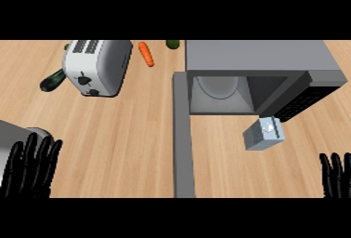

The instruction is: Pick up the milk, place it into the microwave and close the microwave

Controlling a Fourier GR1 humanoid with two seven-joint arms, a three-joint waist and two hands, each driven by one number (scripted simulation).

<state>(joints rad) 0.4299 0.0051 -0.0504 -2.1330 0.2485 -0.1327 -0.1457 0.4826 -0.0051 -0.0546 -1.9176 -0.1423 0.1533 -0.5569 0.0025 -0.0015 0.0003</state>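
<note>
Fingers of the left hand [31,165] stand straight and slightly spread at the lower left edge of the view, holding nothing. A grey pot shows just above it. Further up the light wooden surface [116,139], a dark green vegetable [52,80] lies beside a white toaster [96,67] that is set at a slant. To the right of the toaster lies an orange carrot [146,54], and another green item [172,44] peeks in at the top.

At the middle, the microwave's open door [182,148] is seen edge-on as a long grey strip running down the view. The grey microwave [260,58] stands to its right, its cavity open with a pale round plate [219,86] inside and a dark control panel on its right side.

The milk [263,134] is a small, pale blue-grey carton with a lighter top face. It sits tilted on the surface outside the cavity, right of the door and just below the control panel's lower corner. No hand touches it.

At the lower right edge, the right hand [336,174] shows only straight, upright fingers, well apart from the carton.
</note>
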